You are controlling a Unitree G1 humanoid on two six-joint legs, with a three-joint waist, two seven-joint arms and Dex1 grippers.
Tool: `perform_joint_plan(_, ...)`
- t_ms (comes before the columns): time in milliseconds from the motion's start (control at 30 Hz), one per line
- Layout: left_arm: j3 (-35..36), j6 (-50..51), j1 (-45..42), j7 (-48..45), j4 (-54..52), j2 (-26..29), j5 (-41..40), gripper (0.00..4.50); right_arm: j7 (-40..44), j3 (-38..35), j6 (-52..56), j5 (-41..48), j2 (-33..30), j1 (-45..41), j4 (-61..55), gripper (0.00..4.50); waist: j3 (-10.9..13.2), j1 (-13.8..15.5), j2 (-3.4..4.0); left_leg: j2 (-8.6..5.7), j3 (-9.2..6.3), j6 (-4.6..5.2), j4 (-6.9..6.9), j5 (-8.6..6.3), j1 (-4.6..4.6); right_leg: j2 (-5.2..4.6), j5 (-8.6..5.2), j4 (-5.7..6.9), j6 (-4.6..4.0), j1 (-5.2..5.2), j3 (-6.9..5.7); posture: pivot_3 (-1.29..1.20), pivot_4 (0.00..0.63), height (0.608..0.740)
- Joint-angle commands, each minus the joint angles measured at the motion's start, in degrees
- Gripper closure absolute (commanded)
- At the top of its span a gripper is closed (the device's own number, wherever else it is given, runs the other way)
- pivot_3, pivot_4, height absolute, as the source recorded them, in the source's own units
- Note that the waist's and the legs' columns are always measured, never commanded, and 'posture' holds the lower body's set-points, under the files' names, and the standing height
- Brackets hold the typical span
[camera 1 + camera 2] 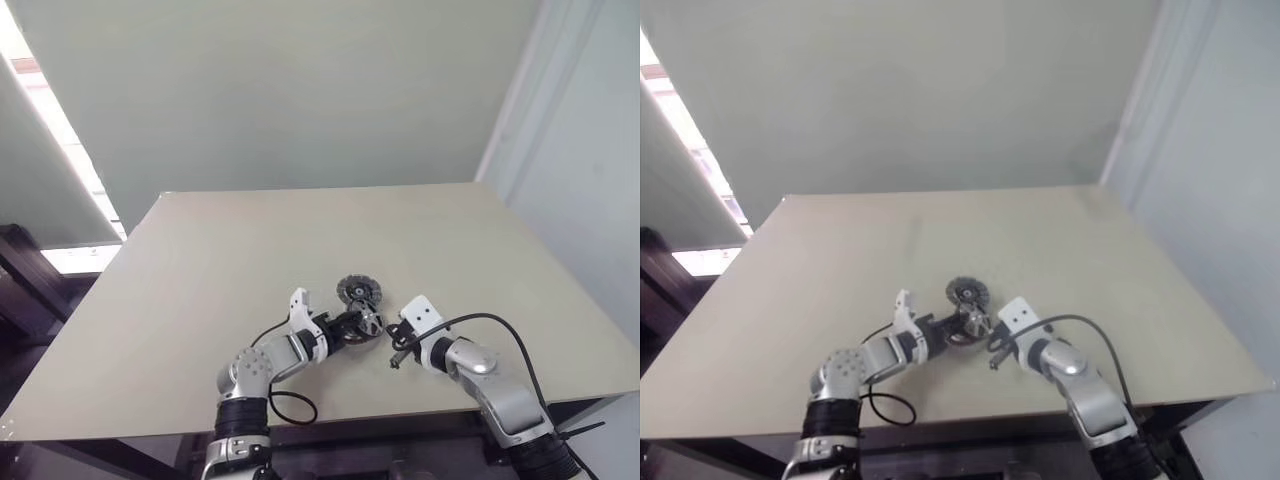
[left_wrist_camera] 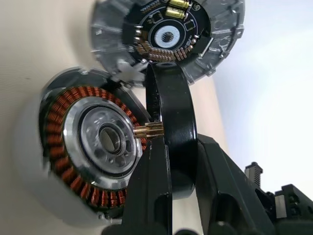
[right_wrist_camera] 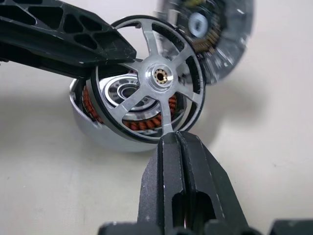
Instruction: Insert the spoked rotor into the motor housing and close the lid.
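My left gripper is shut on the spoked rotor, pinching its dark rim and holding it on edge, its silver spokes and brass hub facing the right wrist view. Right behind the rotor lies the motor housing, with its copper windings and silver metal centre. Whether the two touch I cannot tell. The lid, a grey notched disc, lies just beyond them on the table, showing a small circuit board. My right gripper is shut and empty, its tips just short of the rotor's rim. In the left eye view the rotor sits between both hands, with the lid behind it.
The beige table stretches wide on every side of the parts. A black cable loops near its front edge by my left arm, and another cable arcs over my right forearm. A pale wall stands behind the table.
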Motion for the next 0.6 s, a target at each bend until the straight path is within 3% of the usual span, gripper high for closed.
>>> perform_joint_plan(33,0.44,-1.06,-0.28,0.21,-0.97,0.18,-0.21,4.22,0.23,-0.53,-0.75,0.32,0.14,-1.51,-1.21,4.5,0.0,0.01,0.0,0.0,0.0,0.0,0.0,0.0,0.0,0.0,0.0,0.0,0.0,0.0,0.0,0.0,0.0,0.74)
perform_joint_plan(600,-1.38,6.03,3.97,-0.67,-6.91,0.65,-3.1,4.22,0.13,-0.65,-0.47,0.29,-0.01,-1.24,-1.49,4.5,0.0,-0.03,0.0,-0.01,-0.01,0.0,-0.01,-0.01,-0.01,0.0,0.0,-0.01,0.0,-0.01,0.01,0.0,0.0,0.74)
